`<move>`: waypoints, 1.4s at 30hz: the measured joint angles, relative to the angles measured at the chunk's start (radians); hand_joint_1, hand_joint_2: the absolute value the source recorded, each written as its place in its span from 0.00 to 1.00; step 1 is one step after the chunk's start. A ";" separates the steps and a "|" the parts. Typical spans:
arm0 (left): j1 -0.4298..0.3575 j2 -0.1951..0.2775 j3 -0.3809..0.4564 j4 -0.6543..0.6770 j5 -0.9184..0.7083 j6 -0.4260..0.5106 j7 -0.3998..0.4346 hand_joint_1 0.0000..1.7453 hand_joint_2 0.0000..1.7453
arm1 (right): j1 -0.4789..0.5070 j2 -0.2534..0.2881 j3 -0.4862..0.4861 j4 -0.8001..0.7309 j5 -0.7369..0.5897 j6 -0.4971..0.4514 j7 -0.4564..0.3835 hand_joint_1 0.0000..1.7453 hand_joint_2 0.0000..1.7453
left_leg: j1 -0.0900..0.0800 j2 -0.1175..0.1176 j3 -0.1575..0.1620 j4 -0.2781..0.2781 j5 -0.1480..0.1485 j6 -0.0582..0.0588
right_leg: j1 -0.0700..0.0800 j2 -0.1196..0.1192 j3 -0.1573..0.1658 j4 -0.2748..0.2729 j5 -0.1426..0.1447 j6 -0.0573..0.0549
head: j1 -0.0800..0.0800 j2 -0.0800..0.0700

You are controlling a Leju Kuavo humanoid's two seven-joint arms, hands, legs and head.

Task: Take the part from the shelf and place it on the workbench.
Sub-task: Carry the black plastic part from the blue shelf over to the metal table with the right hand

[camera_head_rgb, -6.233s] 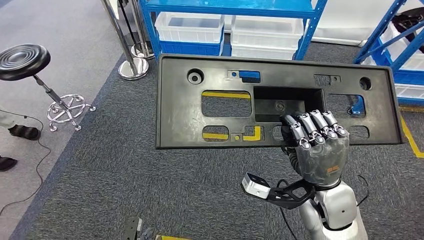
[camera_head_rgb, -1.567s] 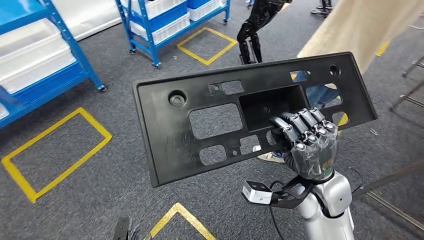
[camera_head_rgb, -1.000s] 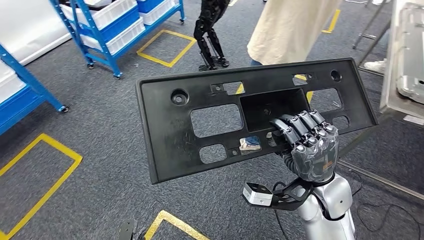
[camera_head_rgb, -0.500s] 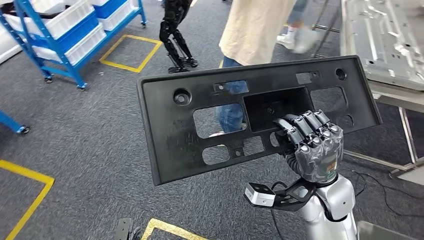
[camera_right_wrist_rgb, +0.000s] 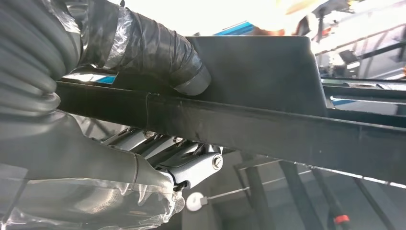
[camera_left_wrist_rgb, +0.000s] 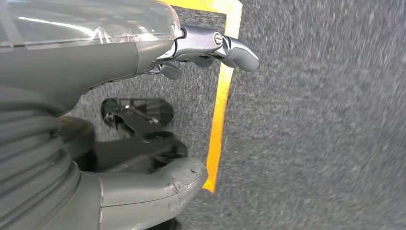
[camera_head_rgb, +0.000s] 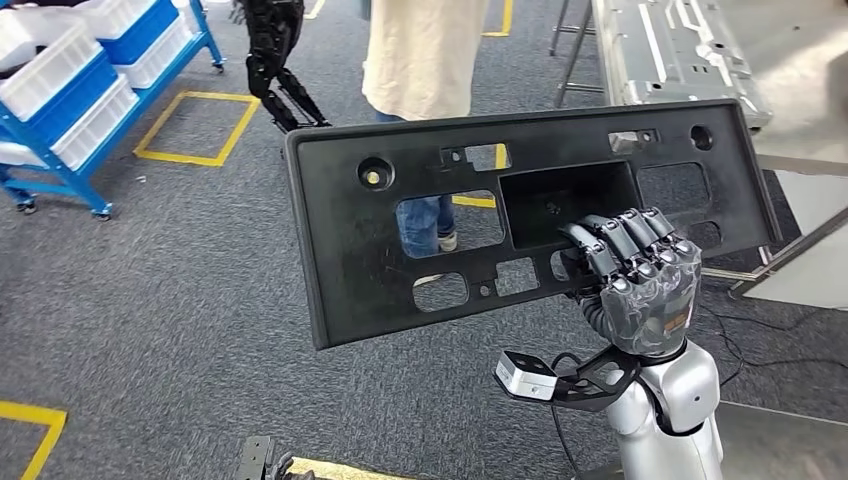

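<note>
The part is a long black plastic panel (camera_head_rgb: 350,260) with several cut-outs and a square recess. My right hand (camera_head_rgb: 640,275) grips its lower edge under the recess and holds it up, tilted, in front of me. In the right wrist view the thumb (camera_right_wrist_rgb: 158,52) presses one face of the panel (camera_right_wrist_rgb: 268,129) and the fingers (camera_right_wrist_rgb: 182,160) clamp the other. My left hand (camera_left_wrist_rgb: 143,96) hangs over the carpet with its fingers apart and nothing in it. The workbench (camera_head_rgb: 790,60) stands at the upper right behind the panel, with a metal tray (camera_head_rgb: 670,50) on it.
A person in a beige coat (camera_head_rgb: 420,50) stands just behind the panel. A dark legged robot (camera_head_rgb: 275,50) is at the upper left, near a blue shelf with white bins (camera_head_rgb: 60,90). Yellow floor tape (camera_head_rgb: 195,125) marks the grey carpet.
The camera has turned: the shelves slid away to the left and the workbench and person came into view. The panel stays in my right hand's grip.
</note>
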 joint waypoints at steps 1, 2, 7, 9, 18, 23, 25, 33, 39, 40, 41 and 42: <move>0.001 0.000 0.000 0.000 0.000 0.000 0.000 0.00 1.00 | 0.000 0.000 0.000 0.000 0.001 0.000 0.001 1.00 1.00 | 0.001 -0.001 -0.010 0.015 0.008 -0.001 | 0.000 0.013 -0.001 0.003 0.000 0.000 | 0.000 0.000; 0.002 0.000 0.000 0.000 0.000 0.000 0.000 0.00 1.00 | 0.000 0.000 0.000 0.000 0.003 0.000 0.002 1.00 1.00 | 0.003 -0.002 0.000 -0.010 0.034 -0.001 | 0.000 0.027 -0.001 0.006 -0.001 0.001 | 0.000 0.000; 0.000 0.000 0.000 0.000 0.002 -0.001 -0.004 0.00 1.00 | -0.014 -0.009 0.000 -0.003 0.007 0.000 0.018 1.00 1.00 | 0.013 -0.082 0.101 -0.244 0.135 0.004 | -0.005 0.087 -0.016 0.026 -0.005 0.024 | 0.000 0.000; -0.003 -0.001 0.000 0.000 0.003 -0.003 -0.005 0.00 1.00 | -0.018 -0.021 0.000 -0.008 0.006 0.000 0.029 1.00 1.00 | 0.010 -0.067 0.104 -0.252 0.141 0.016 | -0.009 0.102 -0.023 0.022 0.001 0.039 | 0.000 0.000; -0.001 -0.004 0.000 0.000 0.003 -0.005 -0.006 0.00 1.00 | -0.028 -0.063 -0.009 -0.015 0.019 0.000 0.057 1.00 1.00 | 0.002 0.050 0.109 -0.271 0.149 0.044 | -0.008 -0.029 -0.115 0.222 -0.072 0.062 | 0.005 0.000; -0.003 -0.004 0.000 0.000 0.004 -0.005 -0.006 0.00 1.00 | -0.035 -0.073 -0.033 -0.017 0.031 0.000 0.074 1.00 1.00 | -0.008 0.095 0.119 -0.269 0.138 0.027 | 0.015 -0.083 -0.010 0.014 -0.006 0.031 | 0.004 0.000; -0.005 -0.005 0.000 0.000 0.005 -0.005 -0.005 0.00 1.00 | -0.036 -0.080 -0.045 -0.017 0.031 0.000 0.081 1.00 1.00 | -0.007 0.100 0.122 -0.266 0.130 0.016 | 0.011 -0.061 -0.008 0.006 -0.002 0.019 | 0.004 0.000; 0.004 -0.005 0.000 0.000 0.018 -0.003 0.000 0.00 1.00 | -0.042 -0.091 -0.086 -0.006 0.036 0.000 0.094 1.00 1.00 | 0.004 -0.007 0.005 -0.030 0.055 0.002 | 0.001 0.035 -0.004 0.006 0.004 -0.001 | 0.002 0.000; 0.004 -0.003 0.000 0.000 0.026 -0.005 0.016 0.00 1.00 | -0.040 -0.095 -0.116 0.001 0.042 0.000 0.099 1.00 1.00 | 0.009 -0.081 0.094 -0.251 0.149 0.015 | -0.007 0.106 -0.026 0.021 0.005 0.032 | 0.002 0.000; 0.004 -0.004 0.001 0.000 0.029 -0.005 0.020 0.00 1.00 | -0.037 -0.097 -0.122 0.002 0.044 0.000 0.101 1.00 1.00 | 0.009 -0.069 0.096 -0.258 0.153 0.021 | -0.009 0.104 -0.028 0.022 0.005 0.038 | 0.002 0.000; 0.002 -0.004 0.001 0.000 0.031 -0.006 0.022 0.00 1.00 | -0.037 -0.099 -0.127 0.002 0.046 0.000 0.103 1.00 1.00 | 0.010 -0.057 0.100 -0.265 0.158 0.028 | -0.008 0.085 -0.033 0.031 -0.003 0.043 | 0.004 0.000; 0.002 -0.005 0.001 0.000 0.032 -0.006 0.022 0.00 1.00 | -0.037 -0.101 -0.131 0.003 0.047 0.000 0.104 1.00 1.00 | 0.011 -0.044 0.103 -0.273 0.162 0.035 | -0.006 0.057 -0.045 0.058 -0.020 0.047 | 0.005 0.000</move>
